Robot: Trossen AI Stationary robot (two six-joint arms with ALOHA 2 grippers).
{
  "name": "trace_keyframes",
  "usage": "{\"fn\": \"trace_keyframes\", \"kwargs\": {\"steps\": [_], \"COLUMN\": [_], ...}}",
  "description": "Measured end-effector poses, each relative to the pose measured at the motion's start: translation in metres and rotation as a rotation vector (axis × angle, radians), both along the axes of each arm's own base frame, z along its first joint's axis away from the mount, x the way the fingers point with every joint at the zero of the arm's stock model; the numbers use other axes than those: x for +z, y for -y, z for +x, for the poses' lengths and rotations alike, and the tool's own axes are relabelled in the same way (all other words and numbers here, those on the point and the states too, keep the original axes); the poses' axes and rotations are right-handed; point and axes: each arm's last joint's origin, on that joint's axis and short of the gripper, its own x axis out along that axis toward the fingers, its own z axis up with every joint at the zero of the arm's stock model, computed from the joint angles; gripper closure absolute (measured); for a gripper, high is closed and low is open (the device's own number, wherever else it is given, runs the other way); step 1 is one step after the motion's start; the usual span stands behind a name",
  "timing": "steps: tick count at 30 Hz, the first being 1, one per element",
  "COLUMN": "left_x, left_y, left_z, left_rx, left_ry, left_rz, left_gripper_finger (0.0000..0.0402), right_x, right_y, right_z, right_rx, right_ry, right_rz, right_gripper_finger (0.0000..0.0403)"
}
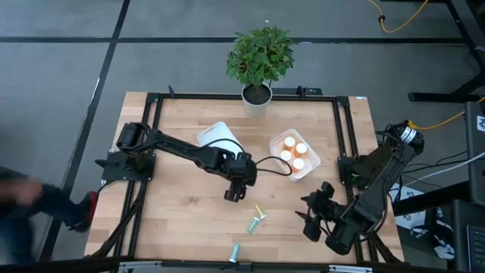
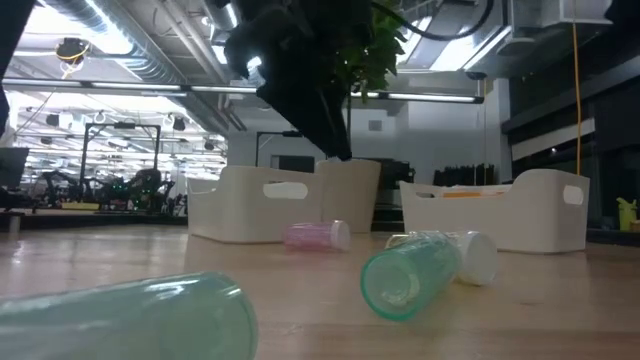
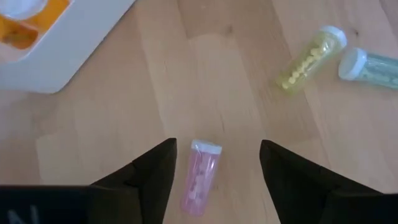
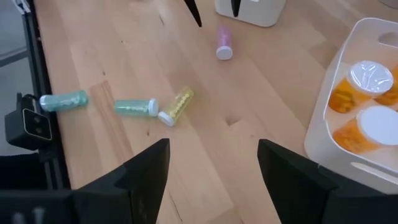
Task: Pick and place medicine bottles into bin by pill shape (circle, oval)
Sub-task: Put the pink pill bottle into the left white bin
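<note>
Mid-table, left gripper (image 3: 214, 171) hangs over lying purple bottle (image 3: 200, 176), fingers spread either side, apparently lined up to grasp; right bin (image 1: 312, 167) holds four orange bottles (image 1: 293, 152); right gripper (image 4: 211, 168) waits near right edge, fingers spread, empty.

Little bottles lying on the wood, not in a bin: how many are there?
4. A pink bottle lies below the left gripper; a yellow bottle and a teal bottle lie cap to cap mid-table; another teal bottle lies near the table's edge.
</note>
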Motion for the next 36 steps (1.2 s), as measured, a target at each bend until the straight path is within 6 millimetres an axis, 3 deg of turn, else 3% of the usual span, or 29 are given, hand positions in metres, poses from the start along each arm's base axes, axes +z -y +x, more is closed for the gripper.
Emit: {"fn": "trace_keyframes", "kwargs": {"steps": [12, 28, 36], "left_x": [-0.055, -0.060, -0.076], "left_y": [0.001, 0.001, 0.002], "left_z": [0.016, 0.019, 0.022], "left_rx": [-0.015, -0.012, -0.011], "left_ry": [-0.104, -0.099, -0.134], "left_rz": [0.028, 0.037, 0.014], "left_gripper_finger": [0.0181, 0.0182, 0.0182], "right_x": [0.000, 0.000, 0.000], "right_y": [0.000, 0.000, 0.000], "right_z": [0.000, 0.000, 0.000], "right_rx": [0.002, 0.005, 0.005], "right_ry": [0.001, -0.001, -0.001], "right_rz": [0.000, -0.003, -0.004], "right_gripper_finger": [0.0157, 0.0157, 0.0157]}}
